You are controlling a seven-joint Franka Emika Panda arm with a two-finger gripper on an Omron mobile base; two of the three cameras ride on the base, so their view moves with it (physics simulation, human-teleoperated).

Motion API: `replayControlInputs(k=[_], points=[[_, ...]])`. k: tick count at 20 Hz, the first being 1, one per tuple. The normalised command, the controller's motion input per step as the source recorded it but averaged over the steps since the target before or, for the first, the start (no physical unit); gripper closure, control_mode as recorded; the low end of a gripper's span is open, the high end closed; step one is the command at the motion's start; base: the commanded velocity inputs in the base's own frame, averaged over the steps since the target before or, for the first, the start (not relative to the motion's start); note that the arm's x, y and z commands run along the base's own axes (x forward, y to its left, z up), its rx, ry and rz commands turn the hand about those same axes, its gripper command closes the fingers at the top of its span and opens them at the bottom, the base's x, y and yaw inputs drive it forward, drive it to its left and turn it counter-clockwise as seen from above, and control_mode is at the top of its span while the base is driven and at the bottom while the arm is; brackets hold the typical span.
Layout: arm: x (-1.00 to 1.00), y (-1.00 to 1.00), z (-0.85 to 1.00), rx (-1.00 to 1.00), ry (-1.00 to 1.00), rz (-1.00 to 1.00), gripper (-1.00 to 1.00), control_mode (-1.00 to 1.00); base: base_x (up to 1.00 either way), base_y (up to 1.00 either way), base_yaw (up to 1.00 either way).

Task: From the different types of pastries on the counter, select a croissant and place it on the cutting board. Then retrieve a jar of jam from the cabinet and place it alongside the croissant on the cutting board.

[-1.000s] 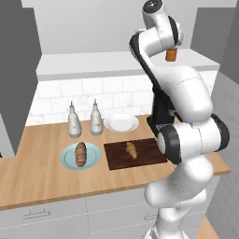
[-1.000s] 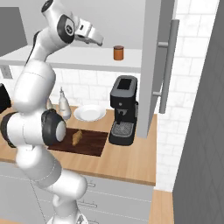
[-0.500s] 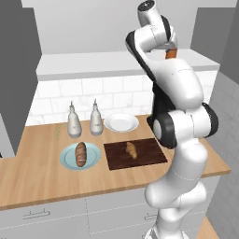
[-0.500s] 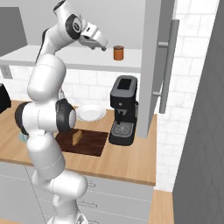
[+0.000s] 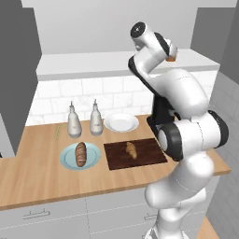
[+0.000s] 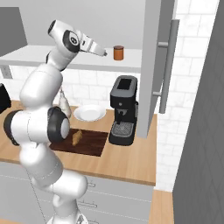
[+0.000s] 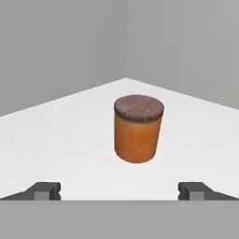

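Croissant step looks done: the small golden pastry [image 5: 131, 149] sits on the cutting board [image 5: 151, 158], roughly mid-board. The dark ridged loaf [image 5: 81, 154] sits on a pale blue plate [image 5: 94, 160] to the board's left, on the counter [image 5: 37, 172].

We're on the jam step now. The jar of jam [image 7: 138, 129] stands upright on the white cabinet shelf [image 6: 30, 56], near its right end, above the coffee machine [image 6: 123, 110]. Our hand [image 6: 104, 54] is up at shelf height, just left of the jar, fingers spread fully wide with nothing held; in the hand view the jar is centred ahead between the fingertips [image 7: 44, 190], not yet touched.

Left, in our judgement: close in, grasp, lift off the shelf, set it down beside the croissant.

Count: two pastries, one board, one jar, two white-grey bottles [image 5: 73, 121], one empty white plate [image 5: 121, 122], one blue plate.
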Motion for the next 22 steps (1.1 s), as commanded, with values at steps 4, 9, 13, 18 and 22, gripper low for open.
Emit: replayControlInputs(k=[4,9,13,18,22], points=[[0.1,-0.46,0.0,0.07,0.01,-0.25,-1.0,-1.0,0.0,0.0,0.0],[0.68,-0.63,0.13,0.1,0.08,-0.24,-1.0,-1.0,0.0,0.0,0.0],[1.0,-0.29,0.18,0.08,0.15,-0.18,-1.0,-1.0,0.0,0.0,0.0],[0.89,-0.18,0.0,0.05,0.22,-0.09,-1.0,-1.0,0.0,0.0,0.0],[0.61,0.0,0.0,0.04,0.29,-0.04,1.0,-1.0,0.0,0.0,0.0]])
